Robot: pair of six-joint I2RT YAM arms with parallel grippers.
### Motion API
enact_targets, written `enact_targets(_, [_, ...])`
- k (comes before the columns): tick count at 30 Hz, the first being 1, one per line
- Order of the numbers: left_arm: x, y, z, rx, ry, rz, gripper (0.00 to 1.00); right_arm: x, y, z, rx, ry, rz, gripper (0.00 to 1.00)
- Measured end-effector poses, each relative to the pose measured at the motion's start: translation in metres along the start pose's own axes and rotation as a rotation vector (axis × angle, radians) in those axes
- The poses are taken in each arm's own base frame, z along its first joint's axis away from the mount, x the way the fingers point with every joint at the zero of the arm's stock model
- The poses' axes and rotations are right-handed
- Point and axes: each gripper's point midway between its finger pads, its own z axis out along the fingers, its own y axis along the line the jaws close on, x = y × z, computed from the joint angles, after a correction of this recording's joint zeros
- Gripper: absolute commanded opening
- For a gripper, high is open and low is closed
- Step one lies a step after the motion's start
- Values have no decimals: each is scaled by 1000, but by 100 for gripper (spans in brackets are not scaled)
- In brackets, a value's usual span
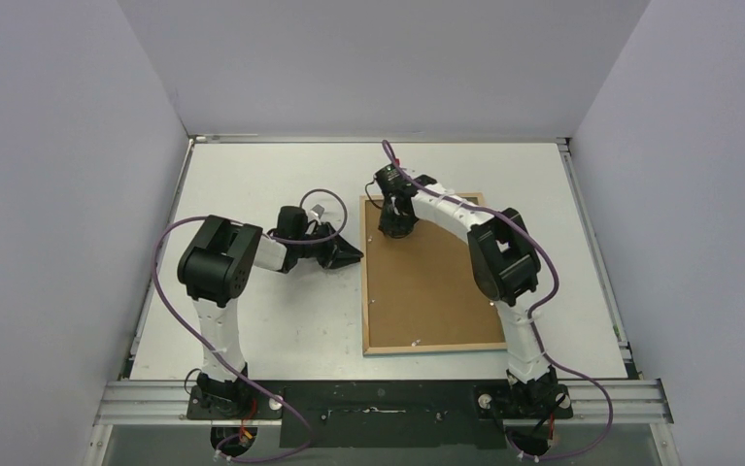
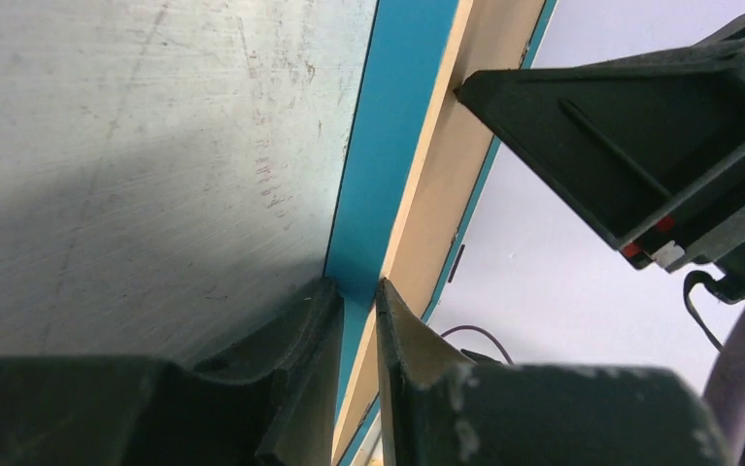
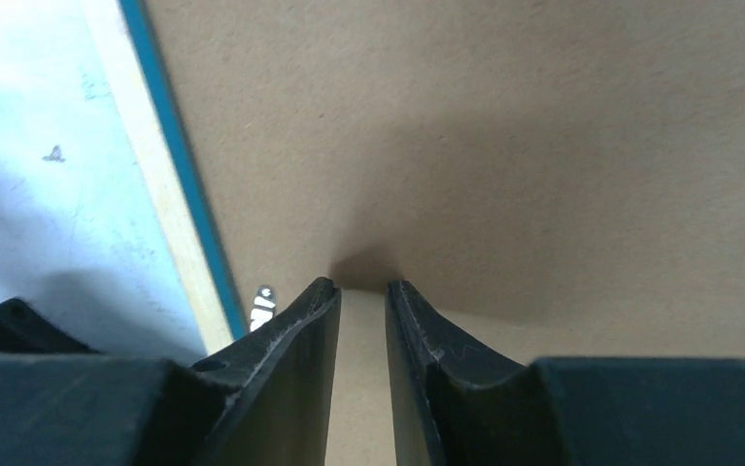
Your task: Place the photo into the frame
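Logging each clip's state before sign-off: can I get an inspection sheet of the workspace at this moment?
Surface: white table, lightly scratched.
Job's things: frame lies back up, with the brown backing board in it; photo not seen in any view.
Clutter: nothing seen.
Grippers: left gripper pinches the frame's left edge; right gripper is slightly open, tips at the board near its far left corner, holding nothing.
Cables: purple cables loop along both arms.
Surroundings: plain pale walls on three sides; metal rail at the near edge.
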Motion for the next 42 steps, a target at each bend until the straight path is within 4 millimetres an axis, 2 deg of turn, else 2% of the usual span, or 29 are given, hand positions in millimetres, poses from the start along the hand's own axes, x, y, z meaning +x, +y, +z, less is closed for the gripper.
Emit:
enact_targets(4, [0,1,0,-3,-2,-4,21,10,13,-3,-84,28,50,32])
enact_targets(10, [0,2,1,-19,7,13,24,22,25,-5,-169,68,113,20])
enact_targets(17, [0,2,1,-40,28,38,24,23,31,-4,-196,73,141,16])
enact_targets(22, [0,2,1,-49,36,48,24,25,30,-3,-191,77,141,8])
enact_targets(34, [0,2,1,-61,47,61,24,27,38,-1,-180,84,108,10])
enact_targets(40, [0,2,1,-61,47,64,22,26,43,1,-195,68,114,0])
enact_targets(42, [0,2,1,-61,47,64,22,26,44,1,-199,68,120,0])
